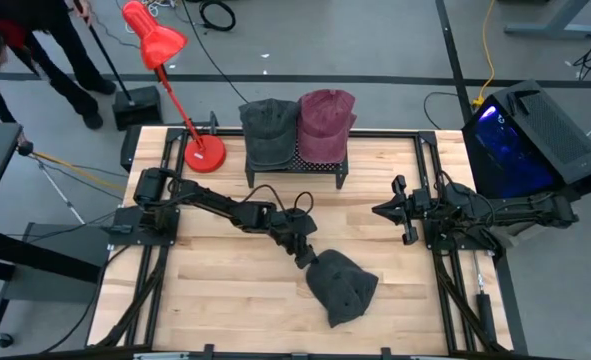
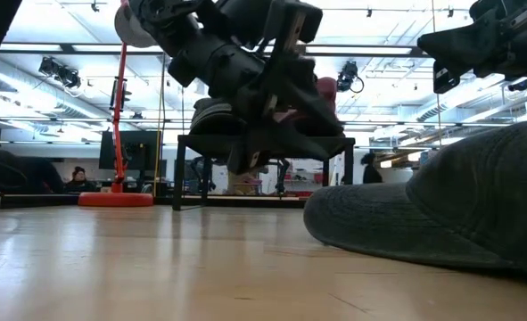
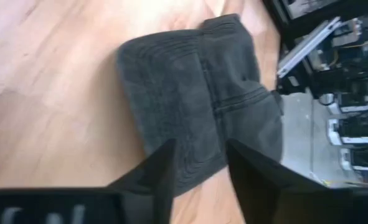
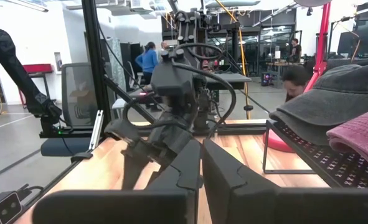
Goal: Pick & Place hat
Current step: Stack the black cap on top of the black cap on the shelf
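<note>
High view | wooden table point(image 1: 225, 290), grey floor | left hand point(image 1: 306, 258) spread over dark hat point(image 1: 343, 286)

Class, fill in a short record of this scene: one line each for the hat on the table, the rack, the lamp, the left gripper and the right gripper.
hat on table: dark grey cap, lying flat on the wood, near the front
rack: black rack at the back, holding a grey hat and a maroon hat
lamp: red lamp, back left corner
left gripper: at the cap's edge, fingers apart, cap not gripped
right gripper: shut, empty, waiting at the right
</note>
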You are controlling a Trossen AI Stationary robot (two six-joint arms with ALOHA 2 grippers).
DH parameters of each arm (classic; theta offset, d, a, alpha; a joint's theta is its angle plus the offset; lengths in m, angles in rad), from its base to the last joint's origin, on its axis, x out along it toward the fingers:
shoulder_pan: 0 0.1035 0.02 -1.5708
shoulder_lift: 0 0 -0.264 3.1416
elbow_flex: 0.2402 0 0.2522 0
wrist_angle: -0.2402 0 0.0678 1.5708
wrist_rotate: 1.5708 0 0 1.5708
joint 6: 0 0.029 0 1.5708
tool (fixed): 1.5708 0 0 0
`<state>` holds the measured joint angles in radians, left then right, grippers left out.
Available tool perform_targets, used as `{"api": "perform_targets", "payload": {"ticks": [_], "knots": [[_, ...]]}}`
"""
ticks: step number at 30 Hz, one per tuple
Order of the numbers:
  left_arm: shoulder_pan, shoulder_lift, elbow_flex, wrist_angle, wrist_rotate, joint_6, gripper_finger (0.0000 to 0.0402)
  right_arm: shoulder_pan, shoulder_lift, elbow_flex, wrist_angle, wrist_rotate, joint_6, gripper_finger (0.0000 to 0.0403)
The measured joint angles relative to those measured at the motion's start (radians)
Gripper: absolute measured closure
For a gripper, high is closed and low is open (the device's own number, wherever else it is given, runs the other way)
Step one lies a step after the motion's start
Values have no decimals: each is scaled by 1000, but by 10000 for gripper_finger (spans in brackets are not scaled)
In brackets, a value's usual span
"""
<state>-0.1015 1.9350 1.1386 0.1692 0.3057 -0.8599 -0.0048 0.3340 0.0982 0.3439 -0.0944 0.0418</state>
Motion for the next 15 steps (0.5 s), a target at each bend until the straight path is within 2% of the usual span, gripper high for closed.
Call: {"api": "perform_targets", "payload": {"ticks": [5,8,11,15], "knots": [[14,1,1,-16,43,-33,168,0,0,0,0,0,0,380],[20,1,1,-34,26,-47,124,0,0,0,0,0,0,380],[22,2,1,-34,13,-52,99,0,0,0,0,0,0,380],[23,10,2,-39,2,-41,94,0,0,0,0,0,0,380]]}}
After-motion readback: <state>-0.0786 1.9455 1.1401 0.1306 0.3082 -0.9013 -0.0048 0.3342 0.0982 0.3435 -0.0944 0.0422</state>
